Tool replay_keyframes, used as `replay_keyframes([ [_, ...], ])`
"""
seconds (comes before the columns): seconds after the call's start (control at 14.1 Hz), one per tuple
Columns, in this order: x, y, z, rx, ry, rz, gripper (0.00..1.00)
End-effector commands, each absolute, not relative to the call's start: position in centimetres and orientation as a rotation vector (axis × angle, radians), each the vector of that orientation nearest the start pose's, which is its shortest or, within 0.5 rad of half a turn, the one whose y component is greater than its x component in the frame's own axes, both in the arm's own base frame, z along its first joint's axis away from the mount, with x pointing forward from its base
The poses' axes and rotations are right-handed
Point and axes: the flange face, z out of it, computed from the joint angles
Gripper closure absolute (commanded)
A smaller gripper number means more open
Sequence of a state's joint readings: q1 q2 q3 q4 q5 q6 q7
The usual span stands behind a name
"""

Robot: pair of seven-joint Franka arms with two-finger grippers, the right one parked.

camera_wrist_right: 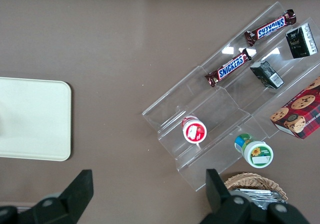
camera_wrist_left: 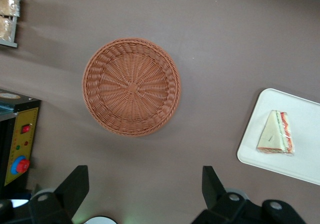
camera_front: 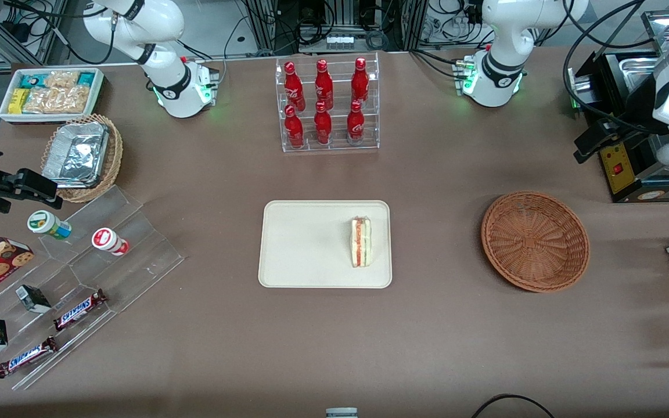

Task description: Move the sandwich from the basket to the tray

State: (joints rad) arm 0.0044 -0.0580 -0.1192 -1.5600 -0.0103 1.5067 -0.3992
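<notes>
Black gripper (camera_wrist_left: pixel 140 194) fingers spread wide, holding nothing, above bare table beside the round reddish-brown wicker basket (camera_wrist_left: pixel 131 87). Soft white-bread sandwich wedge (camera_front: pixel 361 241) sits mid-frame on the cream rectangular tray (camera_front: pixel 299 244); looks squishy, so I'd pinch its flat sides gently.

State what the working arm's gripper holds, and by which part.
Nothing. The gripper is open and empty, high above the table near the empty basket; the sandwich lies on the tray.

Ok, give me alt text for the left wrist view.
The open gripper hovers above bare table beside the empty wicker basket. The sandwich lies on the cream tray, apart from the basket.
</notes>
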Motion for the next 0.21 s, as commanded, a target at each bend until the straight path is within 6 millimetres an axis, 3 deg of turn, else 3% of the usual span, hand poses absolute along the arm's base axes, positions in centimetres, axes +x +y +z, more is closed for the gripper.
replay_keyframes([
  [0.0,52.63,-6.14,65.47,-3.136,-0.43,0.018,0.0],
  [0.14,52.68,-6.32,65.41,-3.137,-0.43,0.018,0.0],
])
